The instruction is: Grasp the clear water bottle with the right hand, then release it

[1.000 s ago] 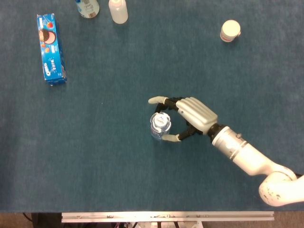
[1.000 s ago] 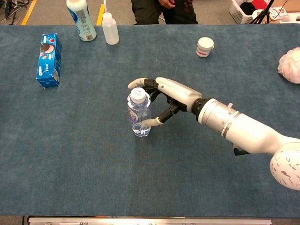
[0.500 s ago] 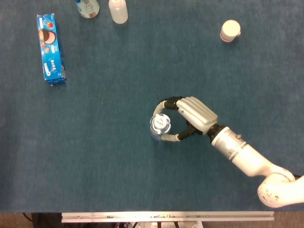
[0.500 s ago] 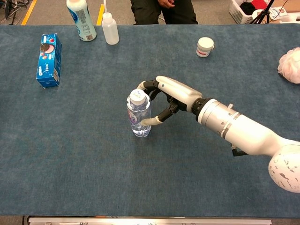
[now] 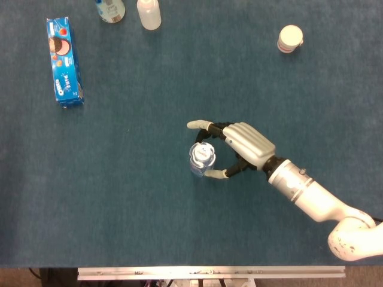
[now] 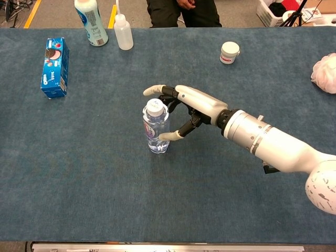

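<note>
While the Oreo box [image 6: 54, 67], the blue-labelled bottle [image 6: 91, 21] and the squeeze bottle [image 6: 123, 32] sit unchanged along the far left of the table [image 6: 79, 173], the change is at the centre: the clear water bottle [image 6: 156, 130] stands upright on the cloth, and the right hand [image 6: 195, 107], which half a second ago had its fingers curled around the neck, now has them spread apart again. In the chest view the upper fingers [image 6: 153, 90] reach out past the cap without touching it, and the thumb lies close against the bottle's side; whether it touches I cannot tell. From above, the bottle [image 5: 201, 157] sits in the open span of the hand [image 5: 246, 143]. I judge the grasp done and the release under way. Further right stands the small white jar [image 6: 229, 52]. No left hand shows.
</note>
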`<action>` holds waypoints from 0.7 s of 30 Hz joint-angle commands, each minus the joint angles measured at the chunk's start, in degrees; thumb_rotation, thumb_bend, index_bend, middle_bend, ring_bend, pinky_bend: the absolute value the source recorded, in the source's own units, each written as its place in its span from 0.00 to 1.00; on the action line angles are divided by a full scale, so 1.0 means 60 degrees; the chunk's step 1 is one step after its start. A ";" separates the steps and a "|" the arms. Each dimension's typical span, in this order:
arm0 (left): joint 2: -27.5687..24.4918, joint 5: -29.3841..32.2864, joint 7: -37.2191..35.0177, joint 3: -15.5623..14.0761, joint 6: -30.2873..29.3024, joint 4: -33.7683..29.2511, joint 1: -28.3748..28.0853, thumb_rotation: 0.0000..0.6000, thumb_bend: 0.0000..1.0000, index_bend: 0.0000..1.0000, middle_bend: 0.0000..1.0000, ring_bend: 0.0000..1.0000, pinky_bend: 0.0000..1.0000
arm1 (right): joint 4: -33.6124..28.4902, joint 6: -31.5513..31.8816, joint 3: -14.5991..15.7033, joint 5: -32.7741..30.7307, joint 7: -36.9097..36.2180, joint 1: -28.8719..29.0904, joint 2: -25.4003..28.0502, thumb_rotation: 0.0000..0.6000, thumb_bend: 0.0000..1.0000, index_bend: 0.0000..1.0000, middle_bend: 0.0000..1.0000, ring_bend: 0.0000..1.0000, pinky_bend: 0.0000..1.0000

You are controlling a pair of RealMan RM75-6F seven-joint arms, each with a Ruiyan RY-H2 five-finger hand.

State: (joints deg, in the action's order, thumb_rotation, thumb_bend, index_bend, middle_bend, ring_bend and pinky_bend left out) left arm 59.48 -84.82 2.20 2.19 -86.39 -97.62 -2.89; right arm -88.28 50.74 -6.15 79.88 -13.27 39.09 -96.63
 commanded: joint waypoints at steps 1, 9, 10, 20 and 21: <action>-0.0002 0.0003 0.0002 0.0004 0.0006 -0.0003 -0.0005 1.00 0.29 0.11 0.18 0.12 0.17 | -0.0002 0.0011 -0.0012 -0.0050 -0.0009 -0.0009 -0.0021 1.00 0.17 0.20 0.37 0.30 0.31; -0.0009 0.0028 0.0011 0.0003 0.0010 -0.0017 0.0004 1.00 0.29 0.11 0.18 0.12 0.17 | 0.0029 0.0003 -0.0045 -0.0259 0.0143 -0.0016 -0.0121 1.00 0.19 0.52 0.38 0.30 0.31; -0.0009 0.0022 -0.0001 0.0001 -0.0001 -0.0012 0.0011 1.00 0.29 0.11 0.18 0.12 0.17 | 0.0024 -0.0010 -0.0049 -0.0290 0.0160 -0.0014 -0.0125 1.00 0.19 0.54 0.38 0.30 0.31; -0.0016 0.0036 0.0027 0.0006 0.0038 -0.0032 -0.0008 1.00 0.29 0.11 0.18 0.12 0.17 | 0.0004 -0.0113 0.0041 -0.0155 0.0137 0.0041 0.0023 1.00 0.11 0.33 0.37 0.28 0.29; -0.0016 0.0039 0.0031 0.0003 0.0045 -0.0032 -0.0010 1.00 0.29 0.11 0.18 0.12 0.17 | 0.0002 -0.0132 0.0053 -0.0124 0.0117 0.0054 0.0048 1.00 0.09 0.28 0.35 0.27 0.28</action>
State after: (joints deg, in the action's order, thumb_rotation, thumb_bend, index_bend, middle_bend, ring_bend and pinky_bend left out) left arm 59.38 -84.59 2.39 2.21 -86.11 -97.82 -2.94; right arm -88.26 50.02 -5.88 79.06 -12.51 39.36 -96.41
